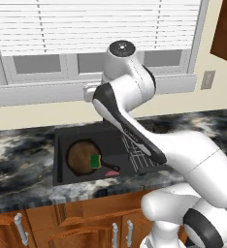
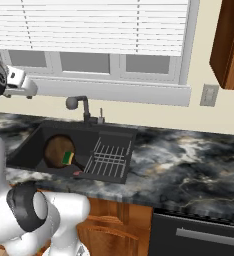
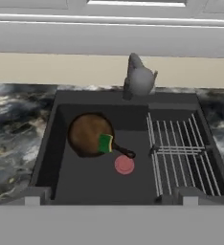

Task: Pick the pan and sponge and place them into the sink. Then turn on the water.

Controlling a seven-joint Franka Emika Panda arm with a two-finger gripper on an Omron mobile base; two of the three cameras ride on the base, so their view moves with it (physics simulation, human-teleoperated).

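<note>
Green sponge (image 3: 105, 143), brown pan (image 3: 87, 134), black sink (image 3: 97, 182).

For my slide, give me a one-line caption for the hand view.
Looking down into the sink: sponge resting on the pan, wire rack at right, faucet dry.

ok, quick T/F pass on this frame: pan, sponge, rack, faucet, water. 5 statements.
1. The pan lies inside the sink. True.
2. The sponge lies on the counter beside the basin. False: it rests on the pan's rim, near the handle, inside the basin.
3. The wire rack sits in the right section of the sink. True.
4. Water is streaming from the faucet. False: no stream is visible under the spout.
5. The pan sits on top of the wire rack. False: it lies on the basin floor, left of the rack.
</note>
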